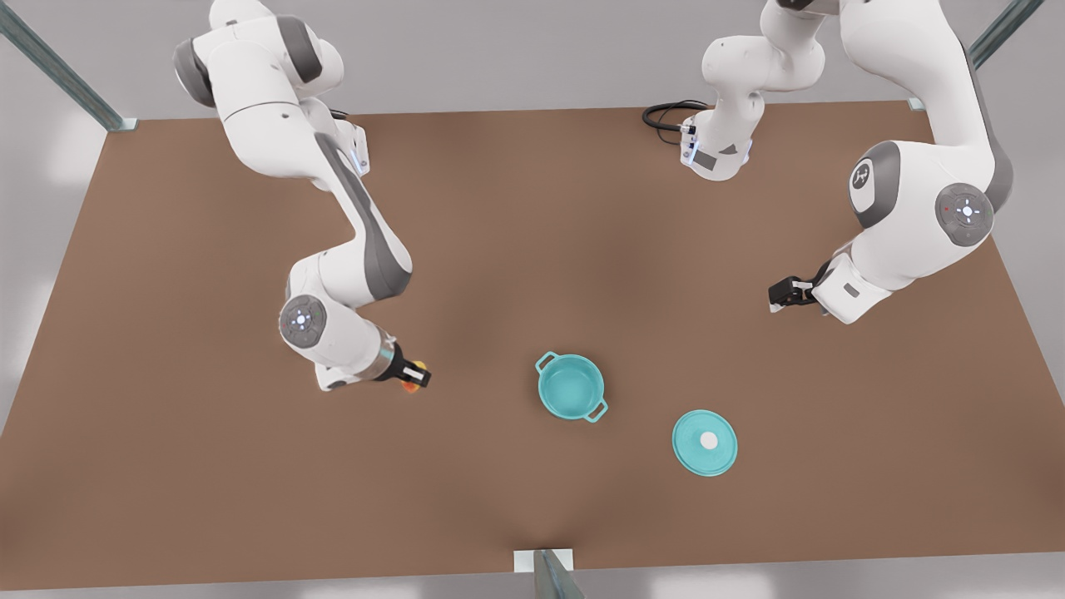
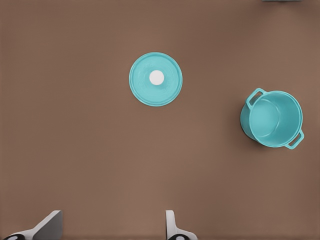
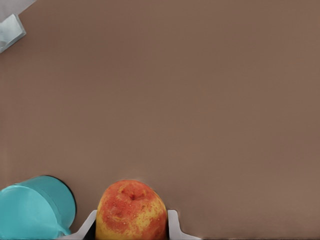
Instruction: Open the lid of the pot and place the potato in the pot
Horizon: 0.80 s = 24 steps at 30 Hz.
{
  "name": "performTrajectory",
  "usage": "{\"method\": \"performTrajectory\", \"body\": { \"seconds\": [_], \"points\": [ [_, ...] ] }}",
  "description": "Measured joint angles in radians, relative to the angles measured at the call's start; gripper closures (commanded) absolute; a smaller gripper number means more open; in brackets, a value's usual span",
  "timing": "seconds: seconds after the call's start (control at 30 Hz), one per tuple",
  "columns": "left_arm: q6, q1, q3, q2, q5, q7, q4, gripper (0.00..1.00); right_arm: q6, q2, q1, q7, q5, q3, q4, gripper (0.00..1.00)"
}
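The pot [image 1: 571, 386] is seen just below centre of the front view, upright on the brown table [image 1: 532, 216], uncovered. Its teal interior is exposed in the front and left wrist views [image 2: 274, 118]; no contents are visible inside. Two loop handles are set on opposite sides of the rim.

The pot lid [image 1: 705, 443] is laid flat on the table at lower right of the front view, knob up, near the pot but not touching it. In the left wrist view [image 2: 156, 79] it is shown apart from the pot.

The potato [image 1: 413, 376] is held off to the front view's left of the pot, approx. level with it, well apart. It is clamped between the fingers of the right gripper [image 1: 412, 375]; in the right wrist view the potato [image 3: 131, 210] is flanked by both fingertips, w/ the pot's outer wall [image 3: 35, 207] just beside it.

The left gripper [image 1: 782, 296] is positioned at right of the front view, above the lid. Its fingers [image 2: 172, 225] are spread apart, nothing between them.
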Motion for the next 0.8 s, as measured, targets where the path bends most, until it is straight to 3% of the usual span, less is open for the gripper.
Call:
{"method": "performTrajectory", "body": {
  "seconds": [0.2,0.5,0.63,0.8],
  "points": [
    [0.000,0.000,0.000,0.000,0.000,0.001,-0.001,0.00,0.008,0.133,0.125,0.107,0.113,-0.006,0.184,0.47],
    [-0.001,0.000,0.000,0.000,0.000,0.001,-0.001,0.00,0.268,0.334,0.270,0.218,0.184,-0.025,0.331,0.47],
    [-0.001,0.000,0.000,0.000,0.001,0.001,-0.001,0.00,0.371,0.432,0.344,0.261,0.197,-0.111,0.406,0.47],
    [-0.001,0.000,0.001,0.000,0.001,0.002,-0.001,0.00,0.457,0.453,0.451,0.308,0.289,-0.226,0.421,0.47]
  ]
}}
